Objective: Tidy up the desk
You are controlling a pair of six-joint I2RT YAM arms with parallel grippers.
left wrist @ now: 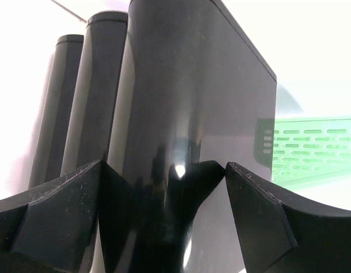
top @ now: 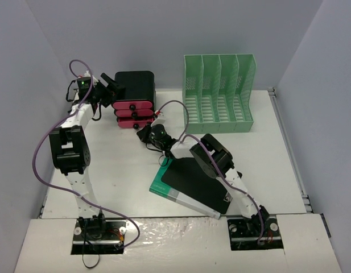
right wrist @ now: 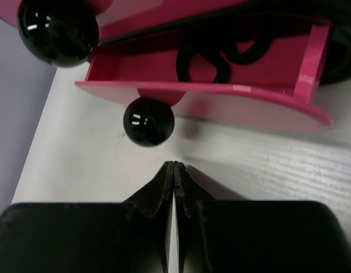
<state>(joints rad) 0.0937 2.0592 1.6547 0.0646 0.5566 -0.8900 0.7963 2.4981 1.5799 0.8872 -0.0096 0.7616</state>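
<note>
On the white desk (top: 121, 170) stands a black drawer unit (top: 134, 85) with three pink drawers. My left gripper (top: 111, 85) is at its back left corner. In the left wrist view the wide-set fingers (left wrist: 67, 210) straddle the unit's glossy black top tier (left wrist: 192, 102), and the right fingertip meets its own reflection there. My right gripper (right wrist: 174, 165) is shut and empty, low over the desk (right wrist: 266, 165). Its tips are just short of the black knob (right wrist: 148, 121) of the bottom drawer (right wrist: 221, 102), which stands open with black-handled scissors inside.
A green file rack (top: 219, 94) stands at the back right. A black folder on a green-and-white book (top: 189, 185) lies at the front, under my right arm. Grey walls close in the left, back and right sides.
</note>
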